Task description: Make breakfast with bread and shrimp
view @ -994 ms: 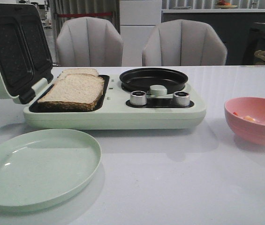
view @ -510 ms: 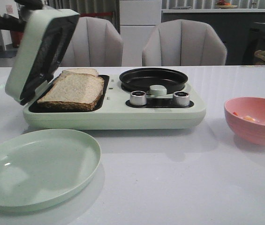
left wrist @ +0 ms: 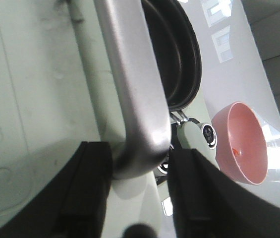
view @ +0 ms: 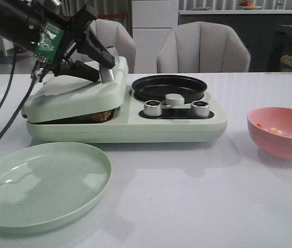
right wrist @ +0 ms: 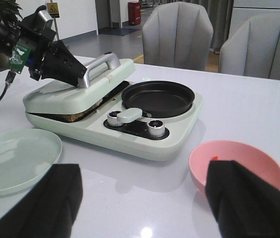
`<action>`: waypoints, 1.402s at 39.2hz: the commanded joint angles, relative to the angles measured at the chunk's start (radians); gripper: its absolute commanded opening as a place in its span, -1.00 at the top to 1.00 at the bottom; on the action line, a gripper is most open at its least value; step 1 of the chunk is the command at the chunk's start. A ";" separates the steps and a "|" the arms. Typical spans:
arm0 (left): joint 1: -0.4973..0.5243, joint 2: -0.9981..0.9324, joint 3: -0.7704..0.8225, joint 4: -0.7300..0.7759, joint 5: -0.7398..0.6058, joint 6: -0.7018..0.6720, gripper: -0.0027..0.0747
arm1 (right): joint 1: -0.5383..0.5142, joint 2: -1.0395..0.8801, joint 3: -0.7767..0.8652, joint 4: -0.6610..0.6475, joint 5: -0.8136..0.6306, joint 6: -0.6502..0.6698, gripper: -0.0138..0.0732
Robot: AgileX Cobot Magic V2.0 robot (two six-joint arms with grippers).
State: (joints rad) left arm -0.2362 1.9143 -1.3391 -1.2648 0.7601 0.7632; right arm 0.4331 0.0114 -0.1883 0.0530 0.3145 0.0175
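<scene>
Straddling the silver lid handle [left wrist: 130,89] with my left gripper [view: 98,62], fingers either side. Bread [view: 91,117] lies flat under the near-closed lid [view: 73,95], long axis running away from me. Shrimp [view: 273,130] sit in the pink bowl [view: 285,142]. My right gripper [right wrist: 144,203] hangs wide open, empty.

I see my left gripper [right wrist: 83,75] with its black fingers on each side of the silver handle [right wrist: 100,66] of the green lid [right wrist: 75,94]. The lid is almost down. A bit of brown bread [right wrist: 78,115] peeks out under it. My right gripper [right wrist: 144,198] is spread wide back from the pink bowl [right wrist: 236,166].
</scene>
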 commanded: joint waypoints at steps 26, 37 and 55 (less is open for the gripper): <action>-0.013 -0.339 -0.152 0.898 0.026 -0.405 0.19 | -0.003 0.011 -0.027 -0.003 -0.089 0.000 -0.73; -0.013 -0.564 -0.152 1.277 0.125 -0.604 0.31 | -0.003 0.011 -0.027 -0.003 -0.089 0.000 -0.73; -0.013 -0.971 0.164 1.301 0.024 -0.723 0.32 | -0.003 0.011 -0.027 -0.003 -0.089 0.000 -0.73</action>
State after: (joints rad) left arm -0.2417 1.0335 -1.2241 0.0332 0.9067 0.0786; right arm 0.4331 0.0114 -0.1883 0.0530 0.3145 0.0175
